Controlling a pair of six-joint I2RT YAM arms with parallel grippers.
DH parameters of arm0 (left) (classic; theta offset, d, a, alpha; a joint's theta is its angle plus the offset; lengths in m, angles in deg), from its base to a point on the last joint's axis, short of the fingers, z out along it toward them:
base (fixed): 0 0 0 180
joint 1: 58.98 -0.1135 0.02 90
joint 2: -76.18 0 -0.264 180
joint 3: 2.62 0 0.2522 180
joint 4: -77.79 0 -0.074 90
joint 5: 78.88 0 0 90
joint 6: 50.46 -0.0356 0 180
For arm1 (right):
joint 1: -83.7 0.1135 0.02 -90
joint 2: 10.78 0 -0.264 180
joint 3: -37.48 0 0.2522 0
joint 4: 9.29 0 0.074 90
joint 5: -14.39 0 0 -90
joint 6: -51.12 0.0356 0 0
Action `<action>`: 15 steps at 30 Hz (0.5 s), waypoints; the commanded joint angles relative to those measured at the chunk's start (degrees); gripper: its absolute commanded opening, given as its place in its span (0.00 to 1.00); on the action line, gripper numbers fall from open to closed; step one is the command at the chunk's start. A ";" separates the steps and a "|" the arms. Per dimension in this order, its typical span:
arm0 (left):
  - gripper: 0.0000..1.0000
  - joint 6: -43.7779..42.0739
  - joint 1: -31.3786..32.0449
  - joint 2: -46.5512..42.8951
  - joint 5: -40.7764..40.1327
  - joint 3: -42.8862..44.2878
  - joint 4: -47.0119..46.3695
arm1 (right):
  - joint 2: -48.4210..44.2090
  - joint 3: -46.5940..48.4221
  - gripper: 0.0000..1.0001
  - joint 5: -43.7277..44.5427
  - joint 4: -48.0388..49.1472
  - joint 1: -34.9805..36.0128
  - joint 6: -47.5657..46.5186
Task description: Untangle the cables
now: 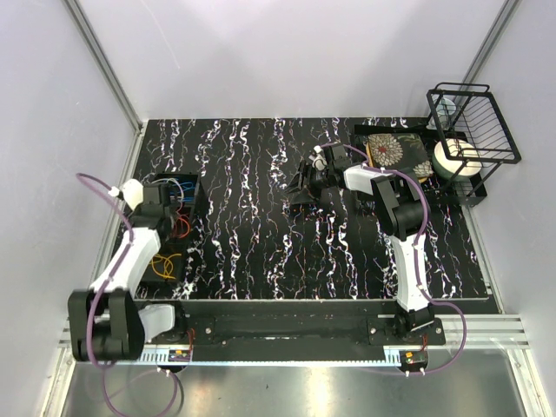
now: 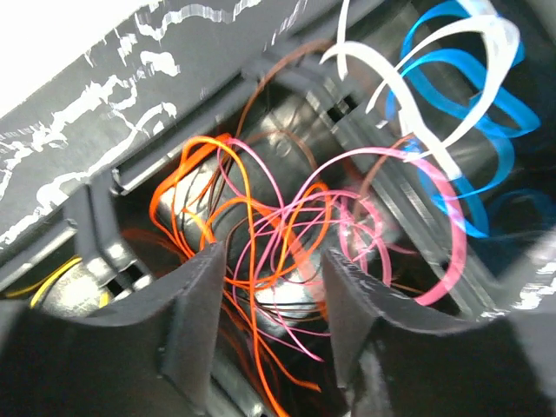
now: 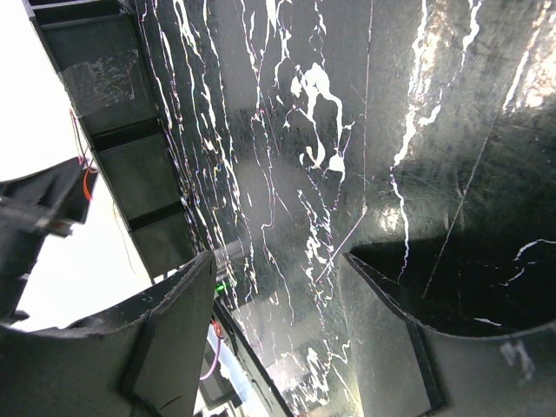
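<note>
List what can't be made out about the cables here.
- Top view: cables too small, partly under the left arm; crossings unreadable.
- Left wrist view: blue cable blurred; yellow cable mostly behind a tray wall.
- Left wrist view: orange cable and pink cable run behind the jaws; their lower parts are hidden.

1. Top view: the left arm covers part of the black tray [image 1: 195,184]. The cables [image 1: 176,228] inside it show only as coloured flecks, too small to trace.
2. Left wrist view: the blue cable [image 2: 499,113] and the white cable [image 2: 491,35] are blurred, and both are cut off by the top edge.
3. The yellow cable [image 2: 52,282] is mostly hidden behind a tray divider [image 2: 95,234].
4. The orange cable [image 2: 169,187] and the pink cable [image 2: 453,248] pass behind the fingers [image 2: 195,321]. Their crossings cannot be resolved.
5. Right wrist view: the right gripper [image 3: 278,258] has both fingers cut off by the bottom edge.
</note>
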State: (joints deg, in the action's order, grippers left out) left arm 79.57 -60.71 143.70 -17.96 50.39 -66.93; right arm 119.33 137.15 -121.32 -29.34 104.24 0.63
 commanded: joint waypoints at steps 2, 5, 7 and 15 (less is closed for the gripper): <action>0.66 0.31 -0.28 -9.15 0.34 3.55 3.88 | 3.75 -0.74 0.66 6.25 -4.79 1.17 -3.30; 0.79 0.31 -0.20 -12.76 1.39 4.70 6.08 | 3.75 -0.74 0.66 6.25 -4.70 1.17 -3.38; 0.88 0.31 -0.28 -15.39 2.27 5.40 7.48 | 3.67 -0.74 0.66 6.42 -4.88 1.17 -3.47; 0.99 -3.11 -0.20 -22.17 17.11 5.85 10.38 | 3.32 -0.92 0.67 6.34 -4.88 1.17 -3.47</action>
State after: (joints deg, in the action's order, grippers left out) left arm 79.29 -60.71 124.56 -11.38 55.33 -57.55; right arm 119.35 137.17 -121.32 -29.34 104.28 0.61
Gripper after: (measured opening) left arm 0.984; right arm 0.657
